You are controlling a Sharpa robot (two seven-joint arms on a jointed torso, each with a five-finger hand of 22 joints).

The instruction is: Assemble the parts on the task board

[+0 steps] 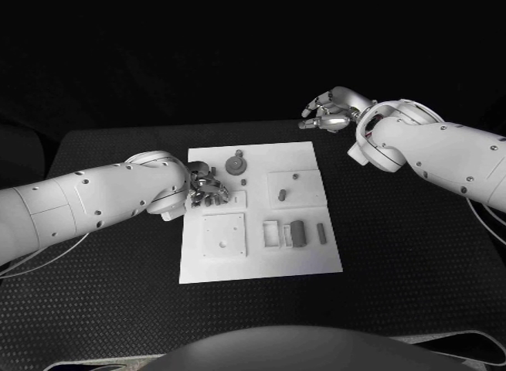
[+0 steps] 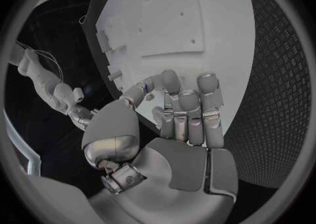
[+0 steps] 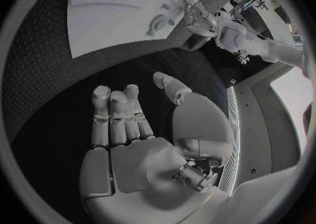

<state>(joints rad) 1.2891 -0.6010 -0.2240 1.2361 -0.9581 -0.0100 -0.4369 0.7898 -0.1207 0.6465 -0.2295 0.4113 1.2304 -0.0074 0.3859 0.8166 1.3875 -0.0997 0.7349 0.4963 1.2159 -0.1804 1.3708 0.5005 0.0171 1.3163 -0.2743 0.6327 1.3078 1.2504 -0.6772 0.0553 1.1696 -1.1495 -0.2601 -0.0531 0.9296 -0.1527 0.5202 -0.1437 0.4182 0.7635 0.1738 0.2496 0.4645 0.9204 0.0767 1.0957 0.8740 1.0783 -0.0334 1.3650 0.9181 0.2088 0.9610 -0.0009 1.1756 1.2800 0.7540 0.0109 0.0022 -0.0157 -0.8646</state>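
Two hands: left hand (image 1: 207, 188) fingers curled over task board (image 1: 303, 263), most likely holding a small part; right hand (image 1: 331, 108) empty.

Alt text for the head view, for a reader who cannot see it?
A white task board lies mid-table with small grey parts on it. The left hand hovers over the board's left edge, fingers curled, most likely holding a small part. The right hand hangs above the table's far edge, off the board, empty.
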